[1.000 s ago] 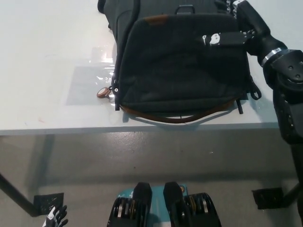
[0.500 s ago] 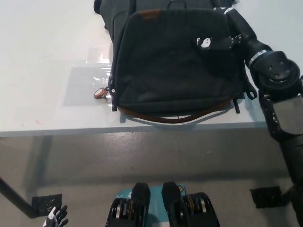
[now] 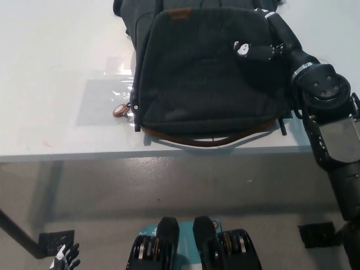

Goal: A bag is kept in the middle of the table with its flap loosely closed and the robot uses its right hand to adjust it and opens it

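1. One dark bag [image 3: 208,73] lies on the white table [image 3: 50,84], near its front edge, flap [image 3: 211,64] down over its contents.
2. The black right hand [image 3: 259,50] rests on the flap's upper right; its grip cannot be told.
3. The white left hand [image 3: 66,257] hangs low at lower left, its fingers unclear.

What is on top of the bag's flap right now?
The black right hand lies on the closed flap of the bag, near its right edge. A small brown patch sits near the top. The bag's inside is hidden.
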